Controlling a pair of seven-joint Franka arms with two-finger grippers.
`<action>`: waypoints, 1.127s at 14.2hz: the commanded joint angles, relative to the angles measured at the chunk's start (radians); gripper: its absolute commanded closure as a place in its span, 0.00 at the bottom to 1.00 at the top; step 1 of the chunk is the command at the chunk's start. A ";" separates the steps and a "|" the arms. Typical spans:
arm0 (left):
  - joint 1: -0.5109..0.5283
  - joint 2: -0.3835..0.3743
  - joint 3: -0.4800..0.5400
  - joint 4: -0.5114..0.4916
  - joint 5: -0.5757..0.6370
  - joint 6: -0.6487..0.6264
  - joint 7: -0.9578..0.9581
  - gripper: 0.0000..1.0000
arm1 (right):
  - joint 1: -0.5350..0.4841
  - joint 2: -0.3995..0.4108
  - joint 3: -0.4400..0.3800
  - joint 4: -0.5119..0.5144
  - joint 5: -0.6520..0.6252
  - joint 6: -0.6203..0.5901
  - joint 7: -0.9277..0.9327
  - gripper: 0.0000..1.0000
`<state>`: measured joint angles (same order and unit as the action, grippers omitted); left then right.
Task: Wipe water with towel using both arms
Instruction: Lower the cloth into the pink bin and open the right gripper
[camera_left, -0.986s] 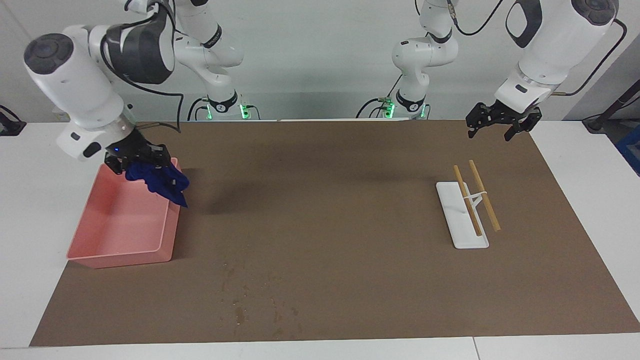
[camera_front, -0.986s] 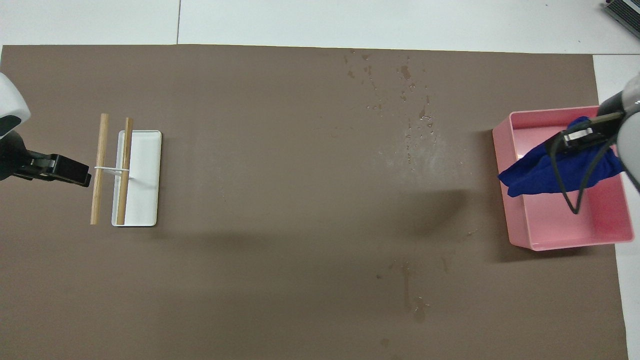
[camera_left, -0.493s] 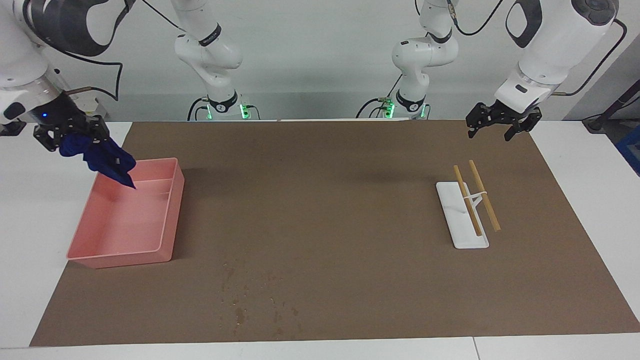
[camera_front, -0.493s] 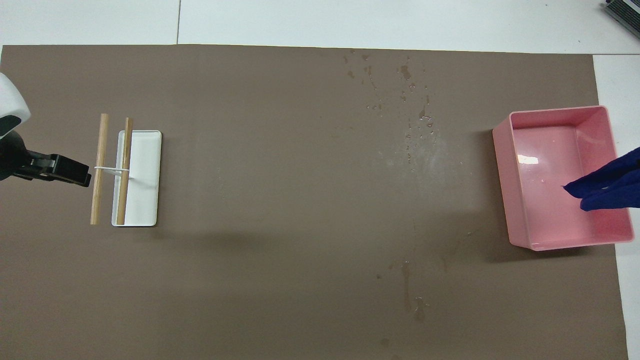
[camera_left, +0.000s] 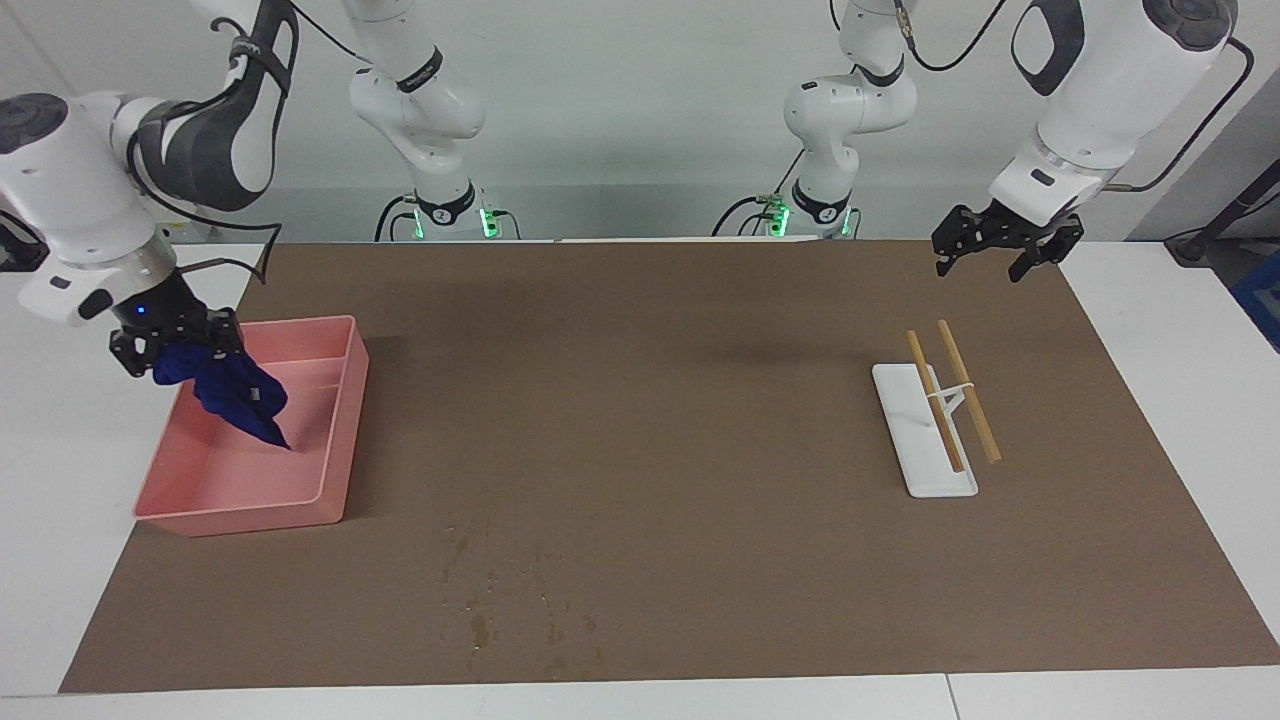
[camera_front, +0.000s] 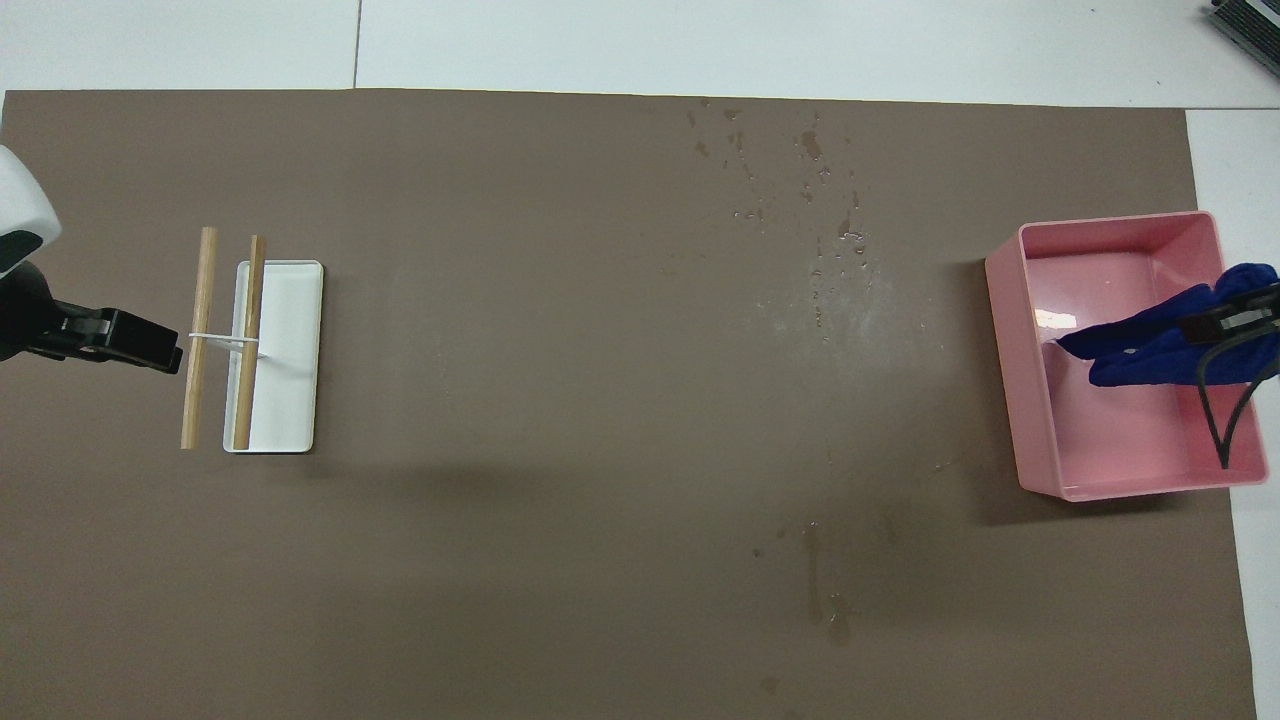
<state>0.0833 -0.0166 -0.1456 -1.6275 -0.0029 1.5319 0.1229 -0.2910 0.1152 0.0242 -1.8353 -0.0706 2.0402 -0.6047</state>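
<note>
- Two arms: right gripper (camera_left: 170, 345) angles down over the pink tray (camera_left: 335, 440), fingers clamped on the dangling towel (camera_left: 235, 395).
- Left gripper (camera_left: 1005, 245) waits raised over the desk (camera_left: 650, 400); its fingers stand apart.

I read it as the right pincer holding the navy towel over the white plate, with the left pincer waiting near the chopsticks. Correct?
Not quite. The right pincer holds the crumpled navy-blue cloth towel over the pink plastic tray, not the white rectangular plate; the facing view shows it. The left pincer does wait near the two wooden chopsticks.
</note>
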 joint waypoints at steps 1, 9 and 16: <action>-0.003 -0.026 0.006 -0.025 -0.002 -0.001 0.011 0.00 | -0.008 0.001 0.005 -0.041 -0.028 0.055 0.005 0.76; -0.003 -0.026 0.006 -0.026 -0.002 -0.001 0.011 0.00 | 0.006 -0.026 0.020 0.082 -0.015 -0.093 0.003 0.00; -0.003 -0.026 0.006 -0.026 -0.002 -0.001 0.011 0.00 | 0.012 -0.089 0.112 0.160 -0.008 -0.307 0.291 0.00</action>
<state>0.0833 -0.0166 -0.1456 -1.6275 -0.0029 1.5319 0.1229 -0.2780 0.0377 0.0976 -1.6927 -0.0707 1.7790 -0.4045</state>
